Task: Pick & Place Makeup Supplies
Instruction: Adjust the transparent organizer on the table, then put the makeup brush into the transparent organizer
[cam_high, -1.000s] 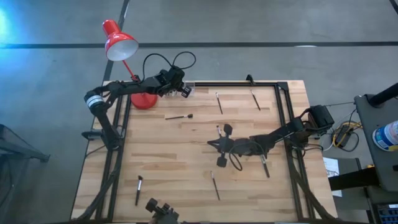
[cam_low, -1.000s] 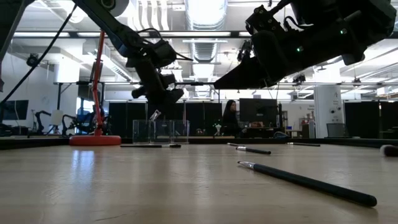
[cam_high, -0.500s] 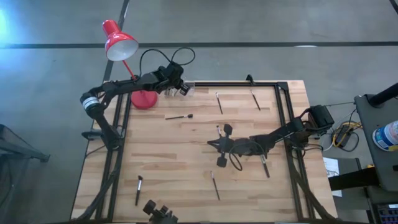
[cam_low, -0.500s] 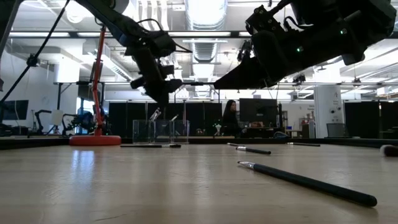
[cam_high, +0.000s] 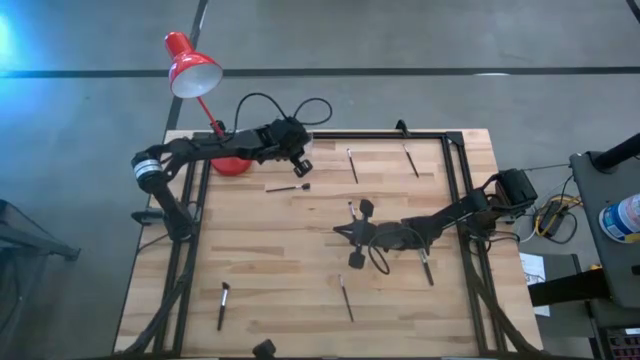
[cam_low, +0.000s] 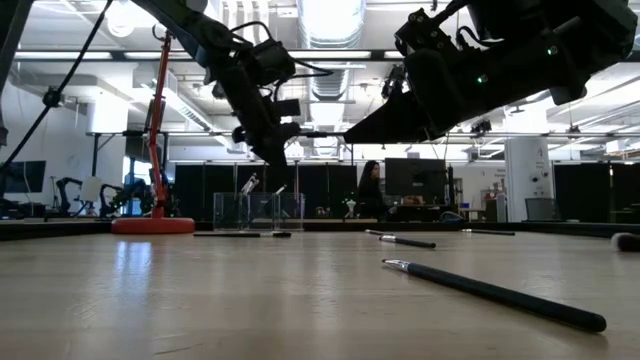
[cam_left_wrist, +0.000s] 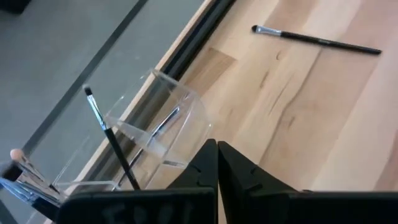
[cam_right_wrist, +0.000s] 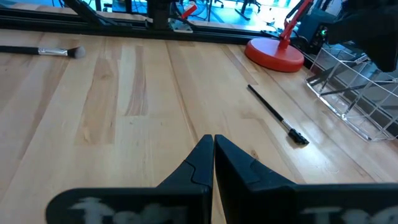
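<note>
Left gripper hangs above the far left corner of the pale wooden table, just beside the clear acrylic organiser; its fingers are pressed together, nothing between them. The organiser already holds a few thin brushes standing tilted, one a dark-handled brush.

Nearest loose item: a slim dark makeup brush flat on the wood, just toward the table's middle from the left claw. Its long axis runs roughly across the table, bristle end pointing right. Left arm is plainly the closer one.

Right gripper hovers above mid-table, fingers also together and empty.

Other brushes lie scattered: two near the far edge, two by the right arm, two toward the near edge.

My guess: the left claw must open, then turn to span the nearest brush's handle crosswise.
</note>
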